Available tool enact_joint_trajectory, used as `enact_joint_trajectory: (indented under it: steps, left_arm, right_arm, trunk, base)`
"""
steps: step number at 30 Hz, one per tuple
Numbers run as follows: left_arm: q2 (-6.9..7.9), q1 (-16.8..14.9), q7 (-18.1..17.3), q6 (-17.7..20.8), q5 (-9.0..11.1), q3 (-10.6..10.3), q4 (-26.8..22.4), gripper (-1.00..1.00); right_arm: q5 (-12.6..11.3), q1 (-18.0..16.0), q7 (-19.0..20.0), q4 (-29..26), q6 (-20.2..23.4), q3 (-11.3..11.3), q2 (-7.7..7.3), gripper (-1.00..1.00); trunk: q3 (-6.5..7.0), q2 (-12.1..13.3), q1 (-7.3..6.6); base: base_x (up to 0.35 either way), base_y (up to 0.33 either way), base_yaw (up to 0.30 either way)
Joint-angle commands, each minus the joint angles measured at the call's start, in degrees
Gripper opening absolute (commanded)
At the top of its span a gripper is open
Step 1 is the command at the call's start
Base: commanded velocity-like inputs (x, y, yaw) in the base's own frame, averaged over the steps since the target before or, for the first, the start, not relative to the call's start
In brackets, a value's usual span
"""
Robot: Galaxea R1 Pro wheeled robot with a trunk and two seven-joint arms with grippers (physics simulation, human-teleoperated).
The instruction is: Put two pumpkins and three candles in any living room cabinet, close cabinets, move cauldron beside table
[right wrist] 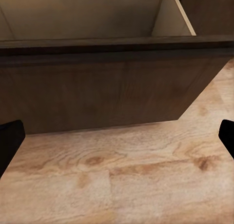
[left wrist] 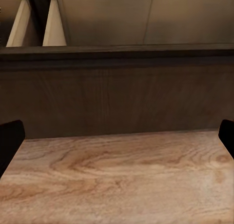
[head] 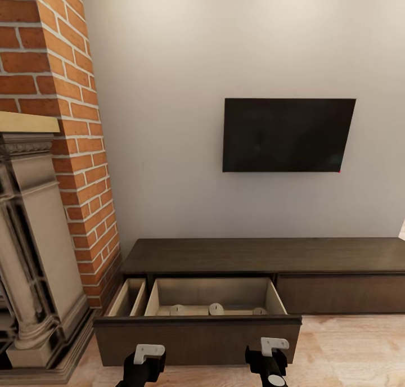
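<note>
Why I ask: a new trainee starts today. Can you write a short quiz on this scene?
1. True or false: the drawer is shut.
2. What hangs on the wall above the cabinet? A) TV B) mirror C) clock
3. Fill in: the candles lie ___ the drawer.
Key: 1 false, it stands pulled out; 2 A, the TV; 3 inside.

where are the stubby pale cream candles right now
In the head view, the stubby cream candles lie inside the open drawer of the dark-brown cabinet, below the black TV.
</note>
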Motion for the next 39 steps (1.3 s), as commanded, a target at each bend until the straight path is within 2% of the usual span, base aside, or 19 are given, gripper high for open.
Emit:
enact_joint_trajectory:
  steps: [1,3,39]
  left_arm:
    - [0.05,-0.06,0.5,-0.25,0.4,-0.5,0.03,1.0]
    - [0.05,-0.06,0.53,-0.25,0.4,-0.49,0.01,1.0]
    - [0.05,-0.06,0.55,-0.25,0.4,-0.23,0.03,1.0]
  right_arm:
    - [-0.61,-0.07,-0.24,0.01,-0.34,0.48,-0.02,1.0]
    - [-0.62,-0.07,-0.22,0.01,-0.34,0.47,-0.02,1.0]
    - [-0.62,-0.07,-0.09,0.01,-0.34,0.64,0.07,1.0]
  trunk:
    - [-0.06,-0.03,-0.01]
    - [-0.06,-0.03,-0.01]
    - [-6.53,-14.47,7.9]
  base:
    - [0.0,0.0,0.0]
    - [0.0,0.0,0.0]
    - [0.0,0.0,0.0]
